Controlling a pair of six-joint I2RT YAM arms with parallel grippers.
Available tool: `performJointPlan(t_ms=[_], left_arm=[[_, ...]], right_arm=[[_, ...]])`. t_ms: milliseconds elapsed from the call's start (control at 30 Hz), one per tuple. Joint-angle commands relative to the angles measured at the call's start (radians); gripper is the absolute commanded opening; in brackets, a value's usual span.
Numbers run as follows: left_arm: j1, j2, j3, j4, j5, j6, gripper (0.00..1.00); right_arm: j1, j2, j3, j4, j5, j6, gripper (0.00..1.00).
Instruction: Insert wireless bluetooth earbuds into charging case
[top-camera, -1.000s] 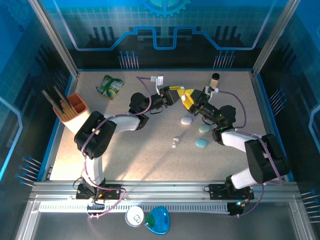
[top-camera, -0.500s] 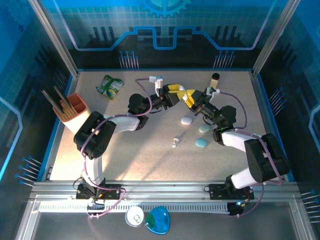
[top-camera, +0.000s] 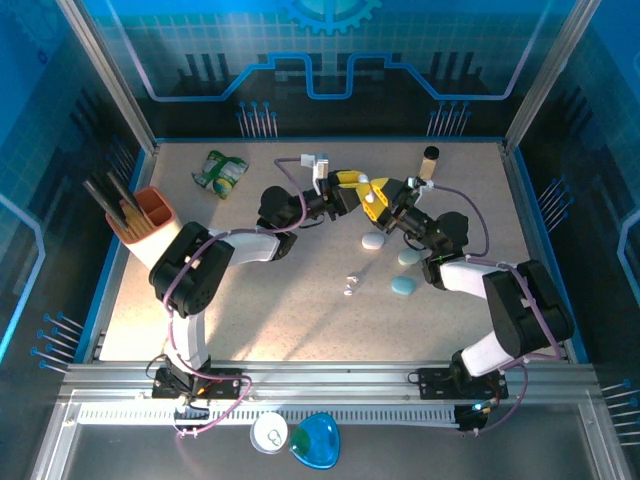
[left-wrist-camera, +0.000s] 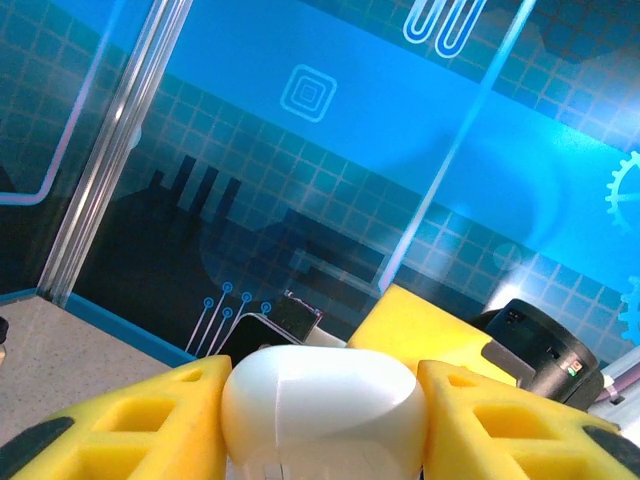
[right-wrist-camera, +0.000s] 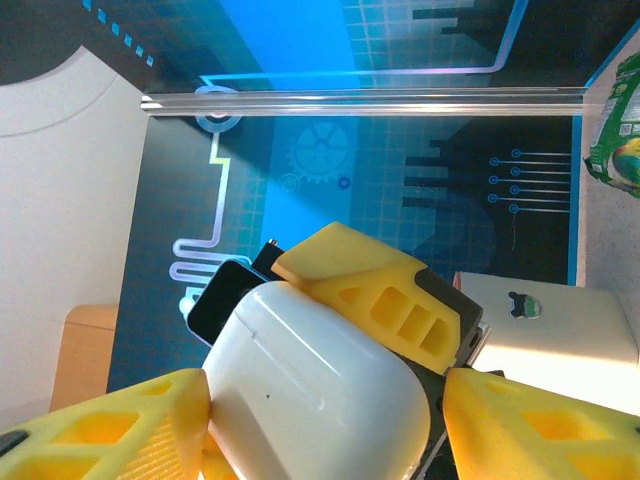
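A white charging case (left-wrist-camera: 320, 400) is pinched between the yellow fingers (left-wrist-camera: 120, 425) of my left gripper (top-camera: 352, 183), held up above the back middle of the table. My right gripper (right-wrist-camera: 320, 425) faces it from the right, its jaws open around the same case (right-wrist-camera: 310, 390); one finger (right-wrist-camera: 110, 430) touches the case and the other (right-wrist-camera: 540, 430) stands apart. In the top view the two grippers meet, the right gripper (top-camera: 376, 200) just right of the left. Tiny white earbuds (top-camera: 350, 285) lie on the table nearer the front.
A white pebble-shaped case (top-camera: 372, 241) and two teal ones (top-camera: 408, 257) (top-camera: 403, 286) lie below the grippers. An orange cup of tools (top-camera: 145, 212) stands at the left, a green packet (top-camera: 222, 172) at the back left, a small corked bottle (top-camera: 430, 158) at the back right.
Both grippers and the white case have stayed almost where they were. The left grip on the case holds unchanged.
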Motion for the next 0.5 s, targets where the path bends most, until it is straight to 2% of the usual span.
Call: performJointPlan(t_ms=[0, 467], left_arm=[[-0.005, 0.014, 0.033, 0.023, 0.008, 0.046, 0.46], [0.008, 0.039, 0.001, 0.021, 0.023, 0.134, 0.46]], right_arm=[[0.012, 0.002, 0.020, 0.042, -0.019, 0.020, 0.61], [-0.005, -0.012, 0.021, 0.042, -0.010, 0.069, 0.31]])
